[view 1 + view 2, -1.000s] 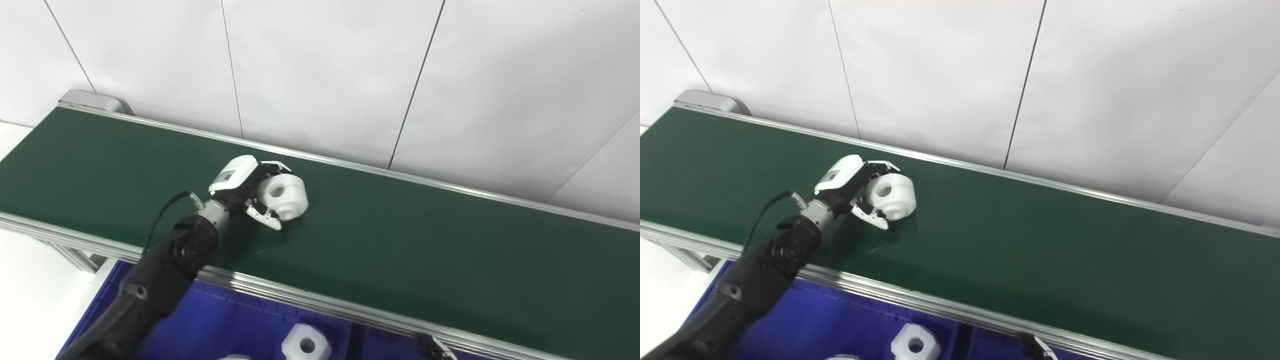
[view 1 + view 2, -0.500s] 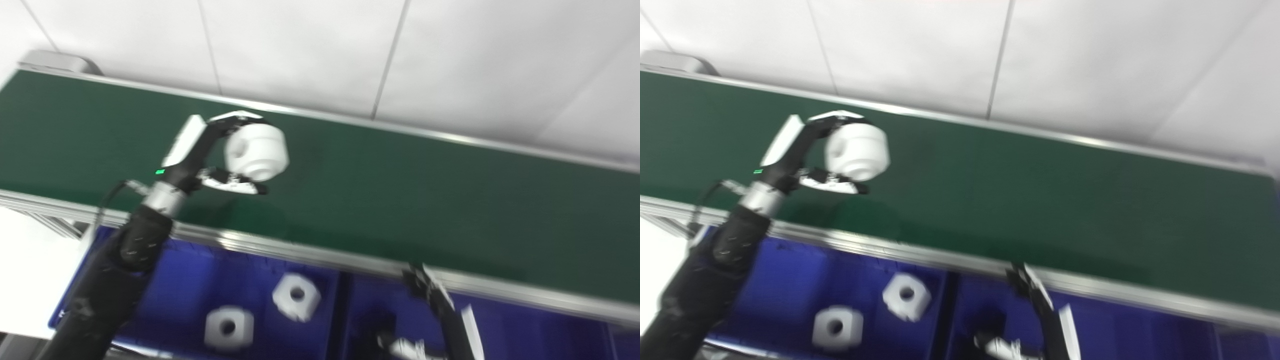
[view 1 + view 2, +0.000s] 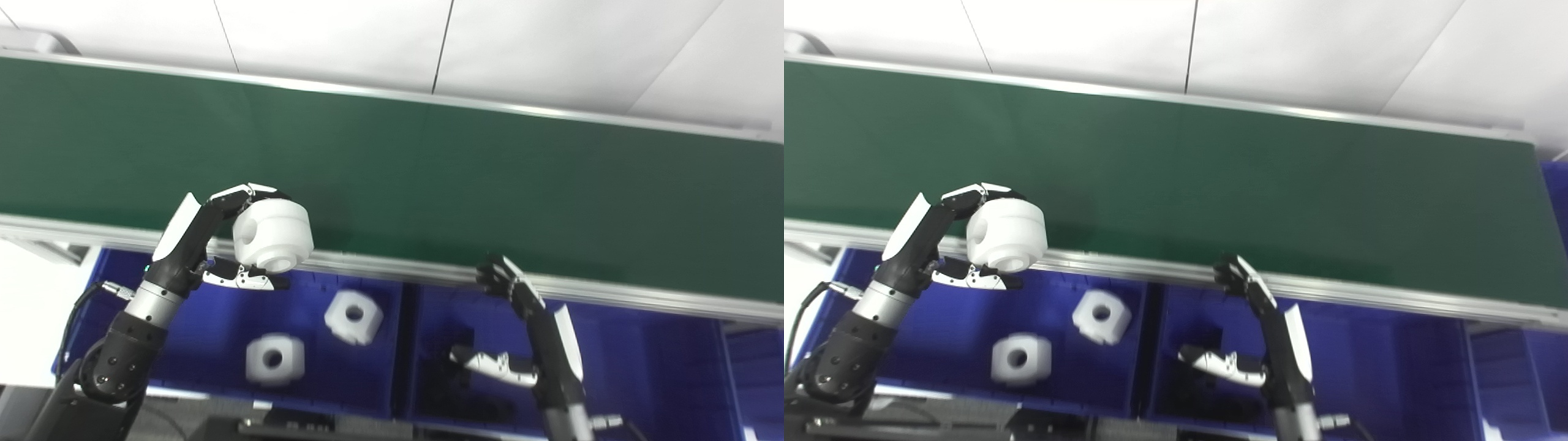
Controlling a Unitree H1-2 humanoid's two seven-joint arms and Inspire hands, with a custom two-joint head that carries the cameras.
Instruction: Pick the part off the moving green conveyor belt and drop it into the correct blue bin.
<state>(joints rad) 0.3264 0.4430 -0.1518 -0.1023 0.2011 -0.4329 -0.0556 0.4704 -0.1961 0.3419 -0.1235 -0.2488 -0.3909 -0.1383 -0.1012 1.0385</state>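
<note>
From the left eye, the left hand (image 3: pixel 205 245) curls fingers and thumb around a smooth white round part (image 3: pixel 273 235) with a bored hole, held over the belt's (image 3: pixel 429 165) near aluminium rail. From the right eye, two chunky white parts (image 3: pixel 1101 315) (image 3: pixel 1020 359) (each holed) lie in the left blue bin (image 3: pixel 937 318); the right hand (image 3: pixel 1268 343) hovers over the neighbouring bin (image 3: pixel 1372 361), fingers spread, empty.

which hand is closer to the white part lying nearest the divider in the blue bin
Left. The left hand hovers up-left of that white part, holding another; the right hand is farther, across the divider.
</note>
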